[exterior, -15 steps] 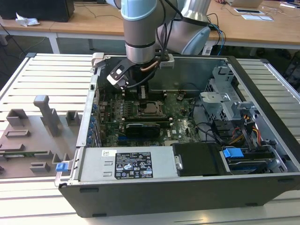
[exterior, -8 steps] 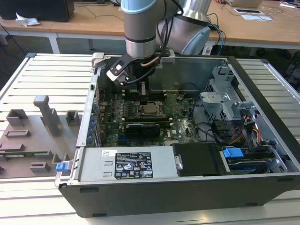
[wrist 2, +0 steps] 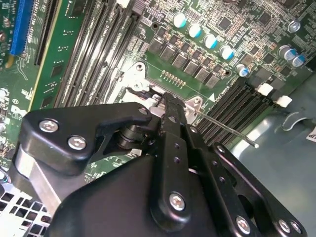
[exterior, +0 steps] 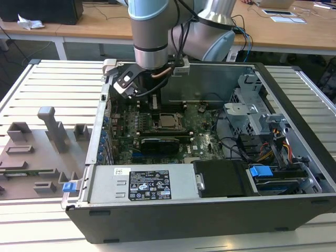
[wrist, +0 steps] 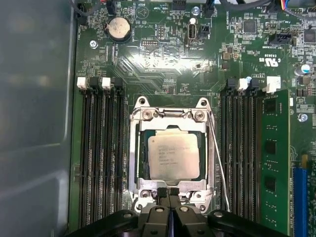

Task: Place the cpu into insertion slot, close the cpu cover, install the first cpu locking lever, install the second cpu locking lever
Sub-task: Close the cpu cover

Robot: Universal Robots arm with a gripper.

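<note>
The cpu [wrist: 174, 157], a silvery square chip, lies flat in the insertion slot [wrist: 173, 114] on the green motherboard. The cpu cover [wrist: 134, 163], a thin metal frame, lies down around the chip. My gripper [wrist: 169, 192] is shut, its black fingertips pressed together at the slot's edge, touching the cover's end tab. In the second wrist view the gripper [wrist 2: 165, 100] points at the slot's corner. A thin wire locking lever [wrist: 217, 158] runs along one side of the slot and angles outward; its free end [wrist 2: 254, 144] hangs over the memory slots. In the exterior view the cpu [exterior: 168, 122] sits just below the gripper [exterior: 156, 100].
Black memory slots [wrist: 101, 163] flank the socket, with a green memory module [wrist: 270, 163] beside them. The case holds a power supply [exterior: 147, 184], a grey drive cage [exterior: 252, 115] and cables. A grey fixture [exterior: 42, 147] lies on the slatted table at the exterior view's left.
</note>
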